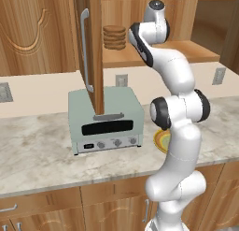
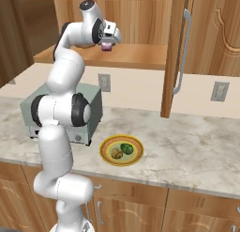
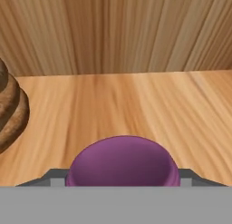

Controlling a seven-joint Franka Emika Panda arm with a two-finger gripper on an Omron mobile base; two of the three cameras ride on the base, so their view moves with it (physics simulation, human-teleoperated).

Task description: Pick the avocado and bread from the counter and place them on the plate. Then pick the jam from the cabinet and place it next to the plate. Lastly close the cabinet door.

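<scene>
Sitting on the wooden shelf (image 3: 136, 105) inside the cabinet (image 2: 136, 19), the jam (image 3: 122, 162) is seen in the hand view as a rounded purple dome with a smooth matt top, its lower part cut off at the bottom edge. In the right base view the jam (image 2: 108, 46) is a small purple spot between the fingers of the tool (image 2: 108, 44); the tool is closed in around the jar, though whether the fingers actually press its sides cannot be made out. Beside it on the shelf a stack of flat brown discs (image 1: 114, 37) is noted, only partly seen in the hand view. The cabinet door (image 2: 178, 52) stands open, its silver bar handle (image 2: 183, 52) facing out. Below, on the worktop (image 2: 197, 142), the plate (image 2: 123, 150) carries the avocado (image 2: 126, 148) and the bread (image 2: 116, 153), touching or nearly so. In the left base view the plate is largely hidden behind the arm. A pale green toaster oven (image 1: 105, 120) stands near the plate.
</scene>
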